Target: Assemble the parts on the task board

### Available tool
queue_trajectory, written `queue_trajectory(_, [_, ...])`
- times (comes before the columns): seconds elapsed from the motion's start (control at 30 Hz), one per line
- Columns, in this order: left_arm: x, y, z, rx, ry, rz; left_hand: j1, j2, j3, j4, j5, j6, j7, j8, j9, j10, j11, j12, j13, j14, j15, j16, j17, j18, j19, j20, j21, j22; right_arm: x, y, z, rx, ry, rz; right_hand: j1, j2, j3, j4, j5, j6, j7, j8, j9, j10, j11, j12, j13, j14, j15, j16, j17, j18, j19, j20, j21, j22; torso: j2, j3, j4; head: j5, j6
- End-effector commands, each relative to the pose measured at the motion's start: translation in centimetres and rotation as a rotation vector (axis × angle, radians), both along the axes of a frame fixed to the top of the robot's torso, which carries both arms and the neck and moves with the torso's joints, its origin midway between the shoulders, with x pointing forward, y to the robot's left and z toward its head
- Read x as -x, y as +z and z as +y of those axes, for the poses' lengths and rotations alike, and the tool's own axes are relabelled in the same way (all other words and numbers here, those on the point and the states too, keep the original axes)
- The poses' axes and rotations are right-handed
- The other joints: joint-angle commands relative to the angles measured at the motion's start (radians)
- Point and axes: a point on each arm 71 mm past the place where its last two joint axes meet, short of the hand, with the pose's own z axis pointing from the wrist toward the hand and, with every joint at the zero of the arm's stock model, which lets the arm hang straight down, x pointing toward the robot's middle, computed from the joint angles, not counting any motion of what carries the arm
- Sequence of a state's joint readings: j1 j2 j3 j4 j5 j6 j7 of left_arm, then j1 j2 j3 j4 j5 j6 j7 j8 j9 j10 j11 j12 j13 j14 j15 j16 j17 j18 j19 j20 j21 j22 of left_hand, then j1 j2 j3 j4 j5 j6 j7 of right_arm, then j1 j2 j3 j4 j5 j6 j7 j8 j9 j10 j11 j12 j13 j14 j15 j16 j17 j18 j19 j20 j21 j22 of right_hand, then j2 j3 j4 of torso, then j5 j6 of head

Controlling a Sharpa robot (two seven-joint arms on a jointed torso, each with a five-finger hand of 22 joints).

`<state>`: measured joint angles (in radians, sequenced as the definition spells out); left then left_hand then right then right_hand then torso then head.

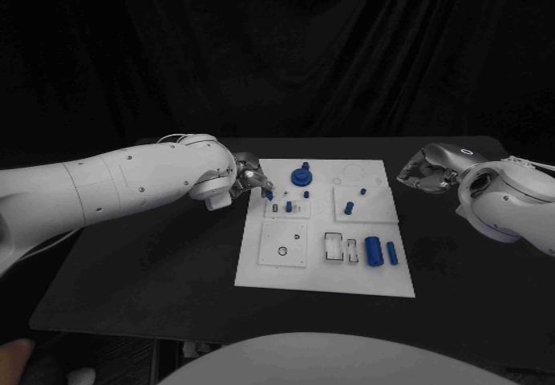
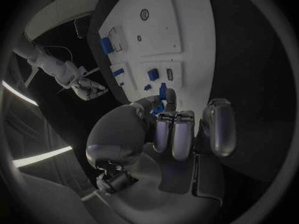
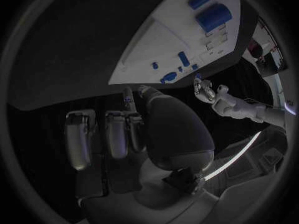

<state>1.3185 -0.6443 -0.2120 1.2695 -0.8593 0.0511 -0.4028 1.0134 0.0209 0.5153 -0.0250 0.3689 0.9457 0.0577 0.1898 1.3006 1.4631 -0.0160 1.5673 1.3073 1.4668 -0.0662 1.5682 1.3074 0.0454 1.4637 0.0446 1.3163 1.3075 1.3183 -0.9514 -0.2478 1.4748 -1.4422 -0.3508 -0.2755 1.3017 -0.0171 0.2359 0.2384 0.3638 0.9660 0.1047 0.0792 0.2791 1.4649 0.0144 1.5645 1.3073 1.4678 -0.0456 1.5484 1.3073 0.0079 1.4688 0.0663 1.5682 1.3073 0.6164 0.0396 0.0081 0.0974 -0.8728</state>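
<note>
The white task board [image 1: 324, 277] lies in the middle of the black table. My left hand [image 1: 250, 177] hovers at the board's far left edge and pinches a small blue part [image 1: 267, 193] between thumb and a finger; in the left wrist view that part [image 2: 163, 91] sticks out past the fingertips of this hand [image 2: 177, 134]. A blue round knob [image 1: 303, 175] and small blue pegs [image 1: 288, 207] stand just beyond it. A thick blue cylinder [image 1: 374, 250] and a slimmer one [image 1: 392, 254] lie at the board's near right. My right hand [image 1: 423, 173] hangs off the board's far right corner, fingers curled in on nothing.
A raised white square with a round hole [image 1: 285, 243] sits on the board's near left, with empty rectangular slots [image 1: 334, 247] beside it. Another blue peg [image 1: 348, 208] stands right of centre. Bare black table [image 1: 151, 265] surrounds the board.
</note>
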Motion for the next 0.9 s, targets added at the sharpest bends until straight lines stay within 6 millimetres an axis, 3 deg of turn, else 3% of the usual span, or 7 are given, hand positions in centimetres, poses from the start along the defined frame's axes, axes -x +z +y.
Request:
queue_trajectory(0.03, [0.1,0.6,0.0,0.049,0.045,-0.131,-0.016,0.005,0.073,-0.057,-0.026,-0.01,-0.003,0.003,0.005,0.108,-0.003,0.003,0.263,0.104,-0.005,0.003,0.263,0.013,-0.001,-0.004,-0.001,0.185,0.1,0.0,-0.3,0.006,-0.018,0.005,0.008,-0.001,0.002,-0.006,0.006,0.001,0.0,-0.001,-0.001,0.106,0.001,0.006,0.263,0.095,-0.004,-0.006,0.231,-0.006,0.098,-0.004,-0.003,0.261,0.0,0.0001,0.0003,0.006,0.0])
queue_trajectory(0.37, [2.3,-0.4,0.6,0.12,0.074,-0.3,-0.015,0.0,0.069,-0.049,-0.022,-0.007,-0.006,0.006,0.007,0.108,-0.004,0.003,0.263,0.104,-0.006,0.003,0.263,0.013,0.0,-0.005,0.0,0.185,0.5,0.1,-0.5,0.003,-0.025,0.006,0.009,-0.003,0.002,-0.007,0.006,0.0,0.0,-0.002,-0.001,0.106,0.0,0.006,0.263,0.095,-0.004,-0.006,0.231,-0.006,0.098,-0.004,-0.004,0.261,0.0,0.0004,0.0005,0.007,0.0])
queue_trajectory(0.57, [2.9,-1.0,0.4,0.158,0.087,-0.355,-0.013,-0.001,0.069,-0.049,-0.018,-0.006,-0.006,0.007,0.008,0.108,-0.005,0.003,0.263,0.104,-0.006,0.003,0.263,0.014,-0.001,-0.005,-0.004,0.184,0.5,0.1,-0.5,-0.005,-0.027,0.004,0.01,-0.005,0.003,-0.009,0.006,-0.006,0.0,-0.006,-0.003,0.106,-0.003,0.006,0.263,0.095,-0.006,-0.007,0.23,-0.006,0.097,-0.005,-0.005,0.26,0.0,0.0004,0.0049,0.004,0.0])
queue_trajectory(0.67, [3.1,-1.4,0.2,0.178,0.089,-0.381,-0.014,-0.002,0.068,-0.048,-0.017,-0.007,-0.006,0.007,0.008,0.108,-0.005,0.003,0.263,0.104,-0.006,0.003,0.263,0.014,-0.001,-0.005,-0.005,0.184,0.6,0.1,-0.5,-0.009,-0.029,0.005,0.01,-0.006,0.004,-0.009,0.007,-0.007,0.0,-0.006,-0.003,0.106,-0.003,0.006,0.263,0.095,-0.006,-0.006,0.231,-0.006,0.098,-0.005,-0.004,0.261,-0.001,0.0014,0.0015,0.006,0.0])
queue_trajectory(0.9, [3.8,-2.4,-0.3,0.202,0.084,-0.393,-0.016,-0.003,0.066,-0.044,-0.017,-0.008,-0.005,0.007,0.009,0.108,-0.004,0.003,0.263,0.104,-0.006,0.003,0.263,0.015,-0.003,-0.005,-0.009,0.183,0.6,0.2,-0.7,-0.013,-0.035,0.005,0.01,-0.006,0.004,-0.01,0.007,-0.007,0.0,-0.006,-0.003,0.106,-0.003,0.006,0.263,0.095,-0.006,-0.006,0.23,-0.006,0.098,-0.005,-0.004,0.261,0.0,0.0021,0.0,0.005,0.0])
